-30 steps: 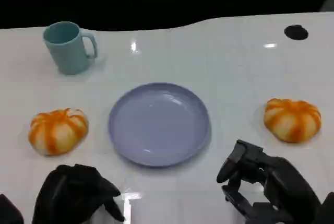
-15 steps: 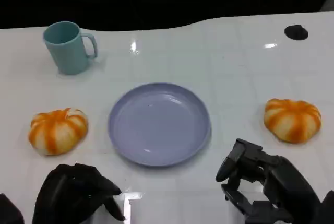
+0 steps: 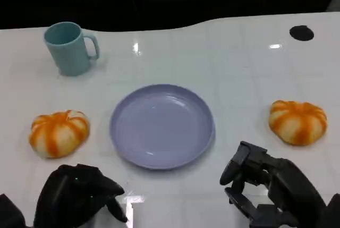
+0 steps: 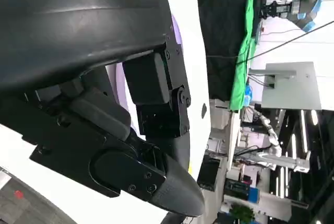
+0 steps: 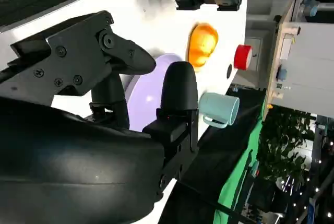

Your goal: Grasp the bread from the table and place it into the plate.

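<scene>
Visibly bread (image 3: 297,121): round, orange-striped, pumpkin-shaped | plate (image 3: 162,126): lavender, shallow

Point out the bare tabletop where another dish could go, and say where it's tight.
Free: the wide stretch behind the plate, between the mug and the black spot; also the gap between the plate and the right bread. Tight: the near edge, where the left robot hand and right robot hand sit, and between the left bread and the plate.
</scene>
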`<action>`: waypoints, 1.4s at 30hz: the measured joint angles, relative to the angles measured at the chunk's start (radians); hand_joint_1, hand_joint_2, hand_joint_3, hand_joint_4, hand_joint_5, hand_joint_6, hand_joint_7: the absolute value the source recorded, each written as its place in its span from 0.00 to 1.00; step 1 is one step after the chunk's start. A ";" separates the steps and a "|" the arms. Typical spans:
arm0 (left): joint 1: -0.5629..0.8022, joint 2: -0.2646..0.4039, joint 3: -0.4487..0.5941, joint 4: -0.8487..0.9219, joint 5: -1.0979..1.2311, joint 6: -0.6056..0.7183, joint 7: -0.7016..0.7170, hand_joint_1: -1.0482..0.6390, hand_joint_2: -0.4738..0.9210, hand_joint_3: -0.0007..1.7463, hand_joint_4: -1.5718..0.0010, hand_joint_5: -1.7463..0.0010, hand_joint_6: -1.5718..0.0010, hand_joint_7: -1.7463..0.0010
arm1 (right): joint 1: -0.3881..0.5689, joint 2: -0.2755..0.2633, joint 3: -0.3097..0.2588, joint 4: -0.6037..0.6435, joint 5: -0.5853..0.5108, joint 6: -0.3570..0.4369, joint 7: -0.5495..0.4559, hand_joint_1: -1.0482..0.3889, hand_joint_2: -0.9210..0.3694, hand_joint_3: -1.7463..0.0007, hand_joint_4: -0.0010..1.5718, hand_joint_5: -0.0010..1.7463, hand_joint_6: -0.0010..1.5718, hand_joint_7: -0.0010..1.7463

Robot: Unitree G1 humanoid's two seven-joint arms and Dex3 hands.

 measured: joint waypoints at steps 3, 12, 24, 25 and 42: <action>0.000 0.000 0.000 0.000 0.000 0.000 0.000 0.00 0.90 0.00 0.00 0.60 0.00 0.89 | 0.000 0.000 -0.002 0.000 0.008 0.000 0.007 0.67 0.13 0.61 0.28 0.86 0.27 0.74; -0.005 0.000 0.000 0.000 0.006 0.000 0.006 0.00 0.91 0.00 0.00 0.60 0.00 0.90 | -0.048 -0.022 -0.027 0.001 -0.059 -0.055 -0.030 0.67 0.13 0.74 0.23 0.61 0.30 0.36; -0.028 -0.001 0.000 0.033 0.010 -0.006 0.011 0.00 0.91 0.00 0.00 0.61 0.00 0.90 | -0.151 -0.142 -0.079 0.019 -0.306 -0.187 -0.148 0.54 0.02 0.98 0.16 0.40 0.32 0.12; -0.031 -0.001 0.000 0.035 0.012 -0.009 0.011 0.00 0.91 0.00 0.00 0.61 0.00 0.91 | -0.155 -0.156 -0.083 0.015 -0.338 -0.184 -0.158 0.52 0.03 0.99 0.14 0.38 0.30 0.11; -0.045 -0.006 0.002 0.058 0.017 -0.032 0.013 0.00 0.91 0.00 0.00 0.63 0.00 0.91 | -0.255 -0.299 -0.016 -0.179 -0.955 0.158 -0.162 0.46 0.14 1.00 0.02 0.34 0.24 0.02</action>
